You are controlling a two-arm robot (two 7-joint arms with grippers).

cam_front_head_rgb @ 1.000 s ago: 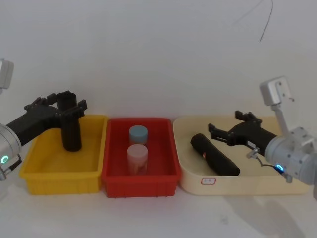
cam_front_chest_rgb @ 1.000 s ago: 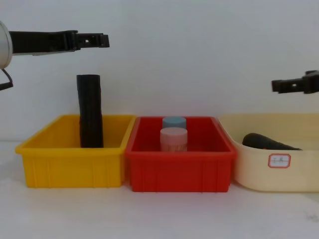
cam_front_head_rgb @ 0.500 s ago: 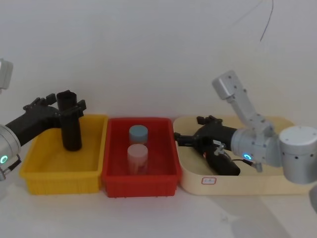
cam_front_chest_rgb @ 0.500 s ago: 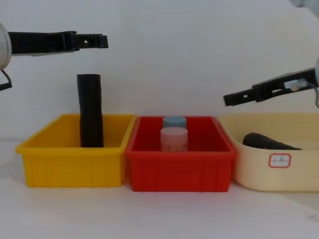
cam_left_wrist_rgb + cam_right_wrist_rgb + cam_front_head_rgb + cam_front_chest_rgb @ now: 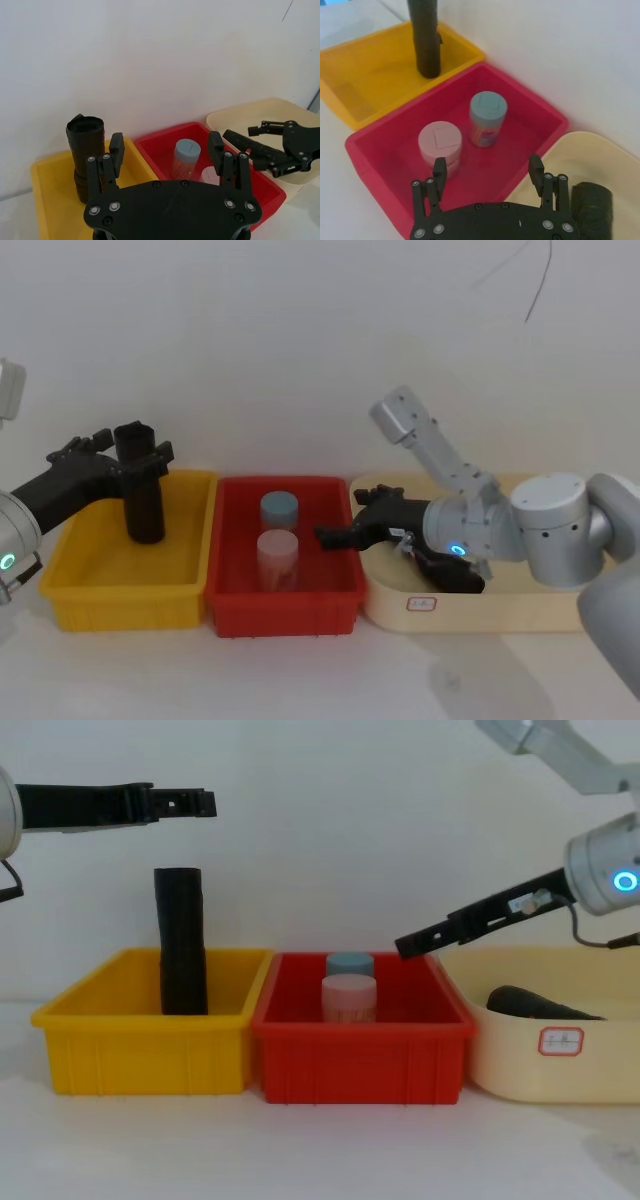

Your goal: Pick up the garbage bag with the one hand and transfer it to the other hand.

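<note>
The garbage bag (image 5: 145, 510) is a black crinkled roll standing upright in the yellow bin (image 5: 100, 595); it shows side-on in the chest view (image 5: 182, 945) and in the left wrist view (image 5: 86, 150). My left gripper (image 5: 135, 448), on the green-ringed arm, hovers open above the bag's top (image 5: 205, 802), not touching it. My right gripper (image 5: 335, 535), on the blue-ringed arm, is open and empty. It reaches over the right side of the red bin (image 5: 300, 1030), just above the bin's rim (image 5: 410, 945).
A blue-lidded jar (image 5: 279, 510) and a pink-lidded jar (image 5: 277, 555) stand in the red bin. A second black roll (image 5: 455, 575) lies in the cream bin (image 5: 520, 615) under my right arm. The three bins sit side by side against a white wall.
My right arm has swung left from over the cream bin to over the red bin's right side, its gripper still open. The left arm and the garbage bag have not moved.
</note>
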